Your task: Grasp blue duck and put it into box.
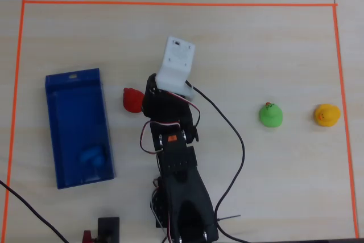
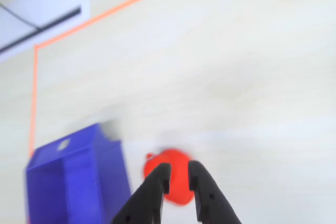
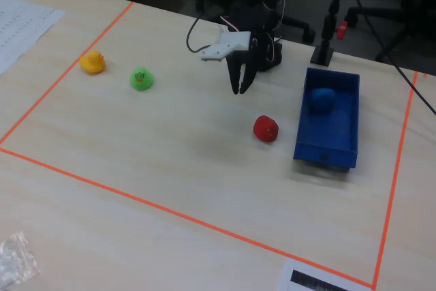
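Observation:
The blue duck (image 1: 93, 157) lies inside the box (image 1: 74, 79), near its back end; in the fixed view the blue duck (image 3: 320, 99) sits at the far end of the box (image 3: 324, 152). My gripper (image 3: 240, 89) hangs above the table, left of the box and apart from it. In the wrist view my gripper (image 2: 178, 172) is empty, its black fingers a narrow gap apart, with a red duck (image 2: 155, 164) on the table behind them and the box (image 2: 79, 182) at lower left. In the overhead view the white wrist mount hides the fingers.
The red duck (image 1: 132, 99) (image 3: 266, 128) stands between arm and box. A green duck (image 1: 271, 114) (image 3: 141, 78) and a yellow duck (image 1: 327, 115) (image 3: 92, 62) stand on the other side. Orange tape (image 1: 170, 3) frames the work area. Cables trail from the arm base (image 1: 187, 209).

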Motion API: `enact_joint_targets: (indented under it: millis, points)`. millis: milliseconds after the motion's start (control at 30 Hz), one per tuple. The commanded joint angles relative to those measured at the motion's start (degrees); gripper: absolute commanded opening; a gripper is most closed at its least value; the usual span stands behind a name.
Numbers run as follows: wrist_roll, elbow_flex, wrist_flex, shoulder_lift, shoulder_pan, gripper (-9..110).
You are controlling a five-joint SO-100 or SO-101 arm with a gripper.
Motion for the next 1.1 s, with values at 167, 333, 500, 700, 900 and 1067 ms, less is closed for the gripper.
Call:
enact_joint_targets:
  millis: [167,333,500,700,900,1067]
  points:
    - [-7.5,33.9,-2.9,31.6,4.9,0]
    - [-8.1,34.3,10.5,40.9,5.6,0]
    - [-15.9,34.3,25.9,40.9,5.1,0]
    - [-19.7,34.4,36.6,40.9,5.6,2]
    - [-19.9,34.4,36.8,40.9,7.6,3]
    - [-19.9,34.4,36.8,40.9,7.6,3]
